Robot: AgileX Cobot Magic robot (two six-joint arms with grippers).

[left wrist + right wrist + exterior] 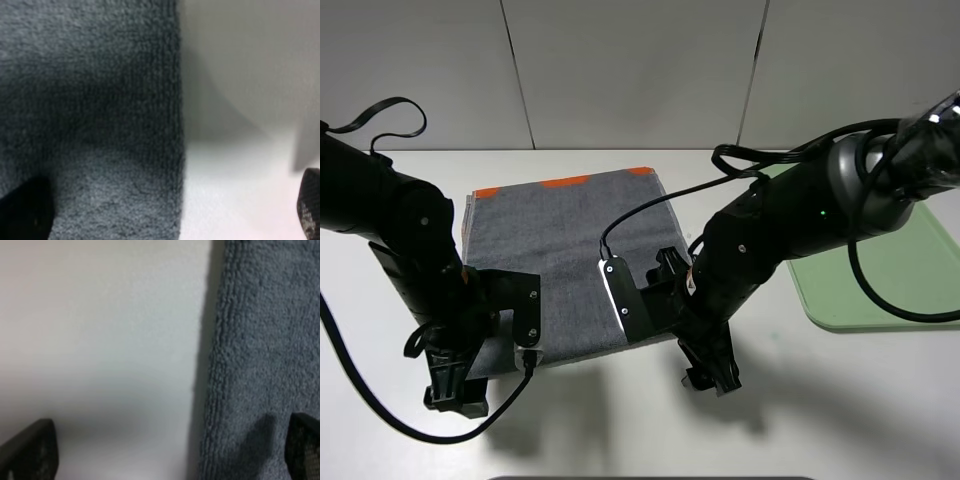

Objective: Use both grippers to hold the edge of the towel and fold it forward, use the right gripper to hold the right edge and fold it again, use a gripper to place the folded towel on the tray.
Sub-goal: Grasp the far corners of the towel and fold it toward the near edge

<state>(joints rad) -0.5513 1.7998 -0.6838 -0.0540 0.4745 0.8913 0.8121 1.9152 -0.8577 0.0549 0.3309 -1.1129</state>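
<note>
Exterior high: towel is seen flat, no fold judged made; left fingers and right fingers are spread astride its edge; tray not yet reached.

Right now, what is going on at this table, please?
Two robot arms are working on a dark grey towel that lies flat on the white table. The left arm and the right arm each hold their jaws open at the towel's near edge, one near each corner, with one finger over the cloth and one over the table. Nothing is gripped yet. The green tray sits to the right, without the towel.
</note>
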